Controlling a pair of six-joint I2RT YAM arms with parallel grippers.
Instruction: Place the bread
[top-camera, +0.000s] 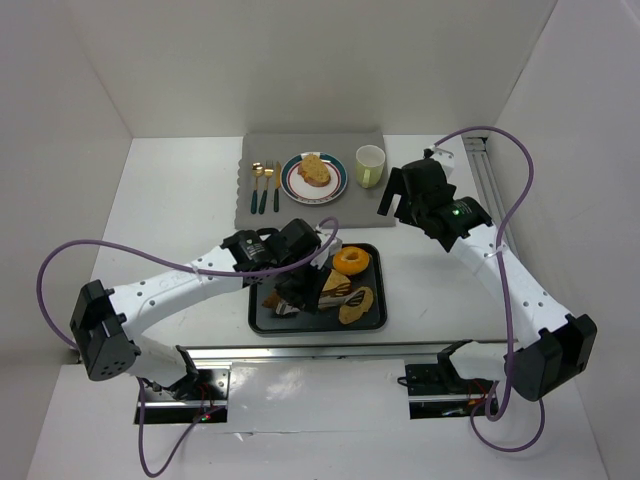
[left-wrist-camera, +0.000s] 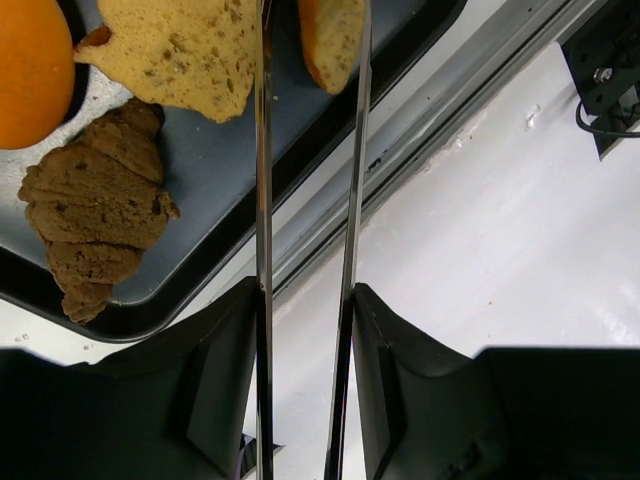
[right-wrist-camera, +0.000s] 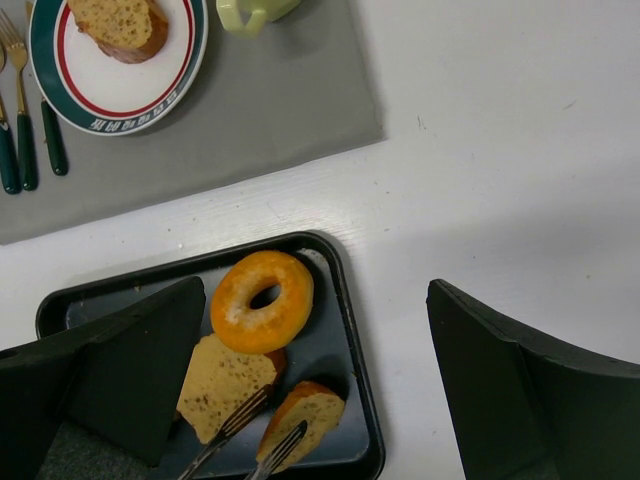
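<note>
Clamping thin silver metal tongs (left-wrist-camera: 263, 200) in my left pincer (left-wrist-camera: 305, 330) so steel alone meets the food, I hold their tips over 2 oval golden toasted bread slices (left-wrist-camera: 180, 50) lying just ahead on the black tray (left-wrist-camera: 220, 180) — 1 more rests on the teal-rimmed white plate (top-camera: 288, 178) — while my right pincer (right-wrist-camera: 325, 330) gapes empty.

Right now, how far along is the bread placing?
Done: one bread slice sits on the plate. In hand: the left gripper holds tongs, tips down at the two slices in the tray; neither looks pinched or lifted yet. Left: both of those slices have to go over.
</note>
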